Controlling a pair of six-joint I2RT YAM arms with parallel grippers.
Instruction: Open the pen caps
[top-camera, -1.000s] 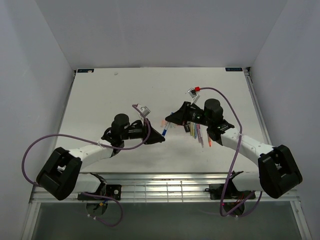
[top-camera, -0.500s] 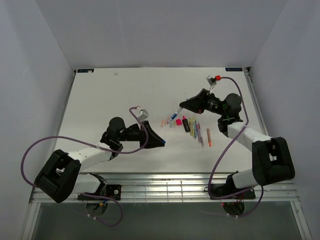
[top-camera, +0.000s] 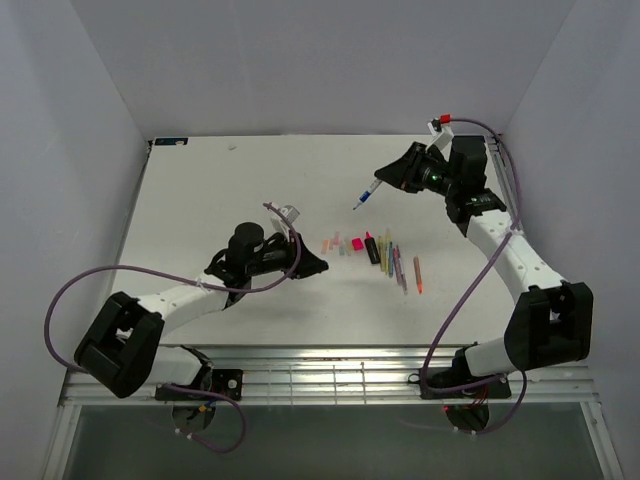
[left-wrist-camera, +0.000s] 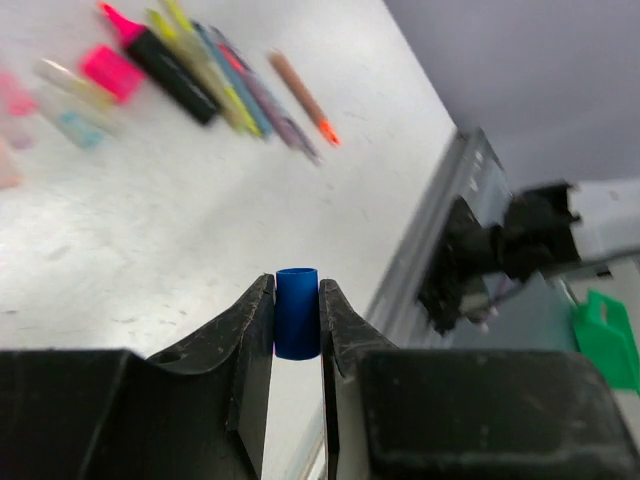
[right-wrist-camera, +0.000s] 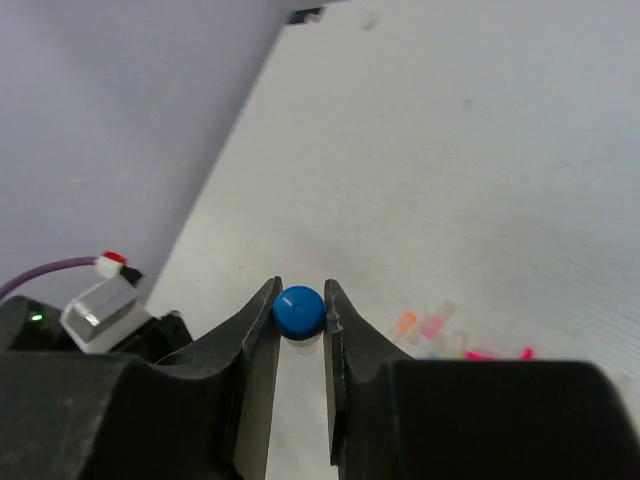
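Note:
My left gripper (top-camera: 316, 267) is shut on a small blue pen cap (left-wrist-camera: 297, 312), held well above the table, left of the pen pile. My right gripper (top-camera: 388, 182) is shut on the blue pen (top-camera: 366, 196), raised at the far right with its uncapped tip pointing down-left. In the right wrist view the pen's blue end (right-wrist-camera: 298, 310) sits between my fingers. Several pens and highlighters (top-camera: 392, 260) lie side by side mid-table, among them a black highlighter (left-wrist-camera: 165, 60) and an orange-tipped pen (left-wrist-camera: 300, 98). Loose pink and orange caps (top-camera: 340, 242) lie just left of them.
A pink cap (left-wrist-camera: 108, 70) lies beside the black highlighter. The table's slotted metal front rail (top-camera: 330, 375) runs along the near edge. White walls close in the back and both sides. The left arm's wrist (right-wrist-camera: 100, 305) shows below the right gripper.
The two grippers have pulled apart. My right gripper rose up and back to the right with the pen; my left gripper kept the blue cap and shifted slightly.

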